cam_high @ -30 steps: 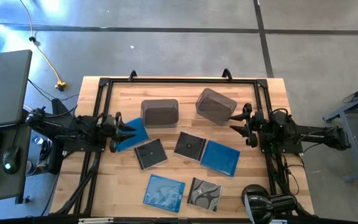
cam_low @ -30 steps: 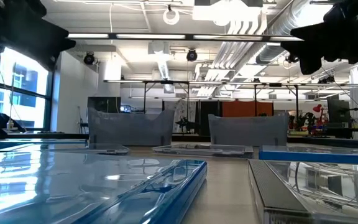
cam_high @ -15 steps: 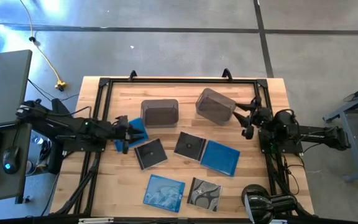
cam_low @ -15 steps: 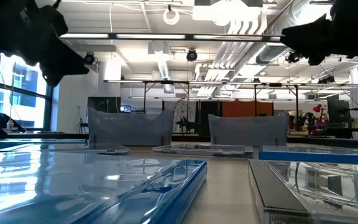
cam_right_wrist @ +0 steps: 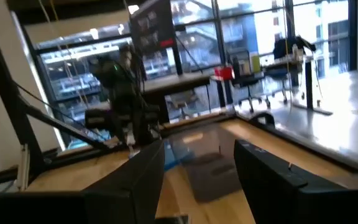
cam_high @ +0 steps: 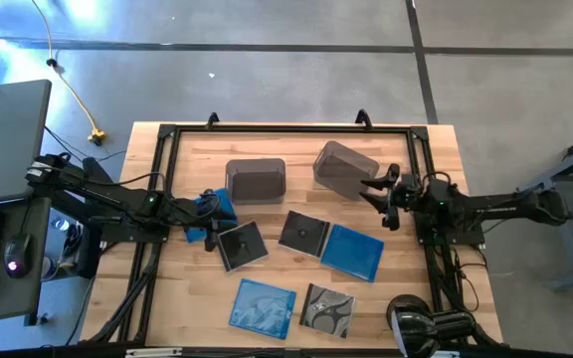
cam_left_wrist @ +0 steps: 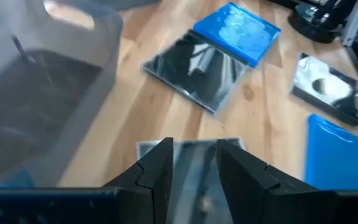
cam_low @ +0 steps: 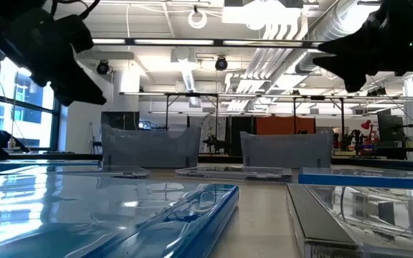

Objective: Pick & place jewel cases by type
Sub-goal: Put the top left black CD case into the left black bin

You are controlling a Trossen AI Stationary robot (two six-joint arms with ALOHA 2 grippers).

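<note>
Six jewel cases lie flat on the wooden table. A plain blue one (cam_high: 222, 206) is partly under my left arm. Two dark ones (cam_high: 240, 245) (cam_high: 303, 233) sit mid-table, with a second blue one (cam_high: 353, 251) beside them. The cloud-patterned blue case (cam_high: 263, 306) and the silvery one (cam_high: 327, 309) lie near the near edge. My left gripper (cam_high: 210, 227) (cam_left_wrist: 194, 168) is open and hovers over the left edge of the first dark case (cam_left_wrist: 191, 152). My right gripper (cam_high: 377, 190) (cam_right_wrist: 197, 177) is open and in the air beside the tilted bin (cam_high: 344, 167).
Two translucent grey bins stand toward the far edge: one upright (cam_high: 256, 181), the other (cam_right_wrist: 207, 165) tilted and turned. A black frame (cam_high: 286, 129) runs round the table. A round black object (cam_high: 413, 326) sits at the near right corner. Bare wood shows at the near left.
My left gripper has moved toward the table's right and slightly toward the near edge, from over the blue case to the left edge of the dark case. My right gripper has moved a little closer to the tilted bin.
</note>
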